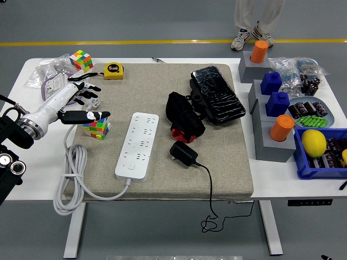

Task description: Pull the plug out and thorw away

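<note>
My left hand [76, 103] hides part of the bag [51, 81] behind it. Far right of it, the blue bin [314, 165] is cut by the frame edge. The person [255, 24] beyond shows legs only.

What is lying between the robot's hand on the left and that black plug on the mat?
The white power strip lies on the mat between the left hand and the black plug. A small colourful cube sits just below the hand. Both are low and flat enough to reach over, probably.
</note>
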Robot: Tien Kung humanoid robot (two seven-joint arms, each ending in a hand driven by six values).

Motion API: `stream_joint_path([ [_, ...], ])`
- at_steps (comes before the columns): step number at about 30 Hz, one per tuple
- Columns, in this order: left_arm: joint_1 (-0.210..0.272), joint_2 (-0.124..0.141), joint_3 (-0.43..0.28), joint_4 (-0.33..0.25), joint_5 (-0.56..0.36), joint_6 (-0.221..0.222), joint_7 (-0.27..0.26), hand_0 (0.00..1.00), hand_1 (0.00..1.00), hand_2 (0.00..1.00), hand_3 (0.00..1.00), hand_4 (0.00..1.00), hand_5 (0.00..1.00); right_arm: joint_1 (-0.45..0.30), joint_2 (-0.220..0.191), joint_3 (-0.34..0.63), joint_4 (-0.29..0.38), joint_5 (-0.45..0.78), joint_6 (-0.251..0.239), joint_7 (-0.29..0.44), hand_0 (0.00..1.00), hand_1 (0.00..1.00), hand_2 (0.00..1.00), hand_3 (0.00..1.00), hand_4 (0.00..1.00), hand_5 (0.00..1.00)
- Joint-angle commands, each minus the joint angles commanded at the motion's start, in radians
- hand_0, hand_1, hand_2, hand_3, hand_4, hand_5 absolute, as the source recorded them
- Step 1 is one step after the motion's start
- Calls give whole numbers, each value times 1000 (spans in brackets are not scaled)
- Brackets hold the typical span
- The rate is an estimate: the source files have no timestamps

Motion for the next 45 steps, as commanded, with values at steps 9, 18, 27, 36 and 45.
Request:
stream_joint_path([
  [9,20,9,-25,-3,4,-5,1,552,731,727,748,939,448,3,0,-4,1,3,0,0,639,676,683,599,998,467],
  [18,34,6,-43,-7,5,-8,-1,547,727,724,732,926,434,2,0,-7,1,5,0,-1,638,676,683,599,998,470],
  [27,38,2,-59,-10,4,-12,1,547,724,725,730,923,432,-3,3,-1,3,4,0,0,639,676,683,599,998,471],
  [36,43,0,-72,-10,6,-15,-5,542,723,724,721,916,417,-3,5,7,4,-1,0,0,639,676,683,598,998,471],
  [45,42,-4,-84,-9,7,-14,-8,540,721,724,721,915,416,0,4,5,5,3,-1,0,640,676,683,598,998,472],
])
